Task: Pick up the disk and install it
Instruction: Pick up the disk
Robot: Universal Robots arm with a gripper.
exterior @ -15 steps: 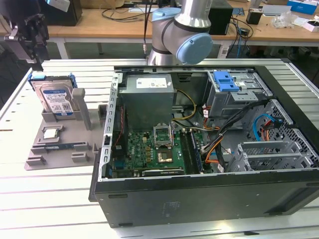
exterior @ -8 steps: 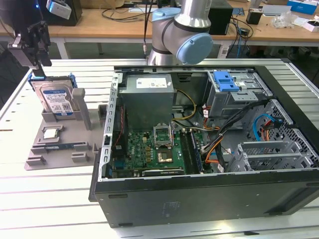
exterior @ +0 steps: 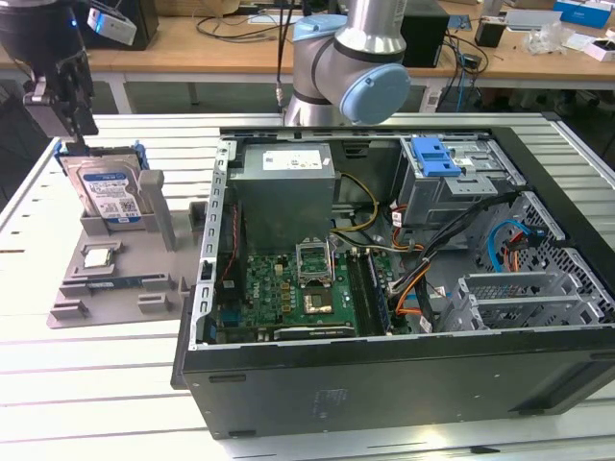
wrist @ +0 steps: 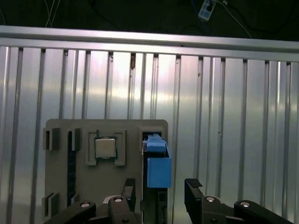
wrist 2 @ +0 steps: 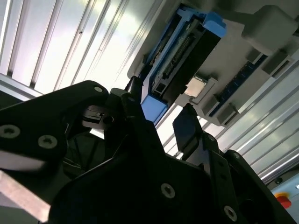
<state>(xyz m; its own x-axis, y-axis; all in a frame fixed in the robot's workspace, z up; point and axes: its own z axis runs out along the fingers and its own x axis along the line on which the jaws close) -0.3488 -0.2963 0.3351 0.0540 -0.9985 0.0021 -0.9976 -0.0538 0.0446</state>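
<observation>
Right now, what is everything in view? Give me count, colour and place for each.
disk: one, silver with a blue bracket, standing upright in the holder
holder: one, grey, on the table at the exterior view's left
CPU chip: one, silver, in a holder recess near the disk
computer case: one, black, open, at the exterior view's right
motherboard: one, green, inside the case
drive cage: one, grey with a blue latch, inside the case
table: one, silver, slatted, under everything
arm: one, grey and light blue, behind the case
gripper: one, black, open, over the disk's top edge, one finger to each side
</observation>
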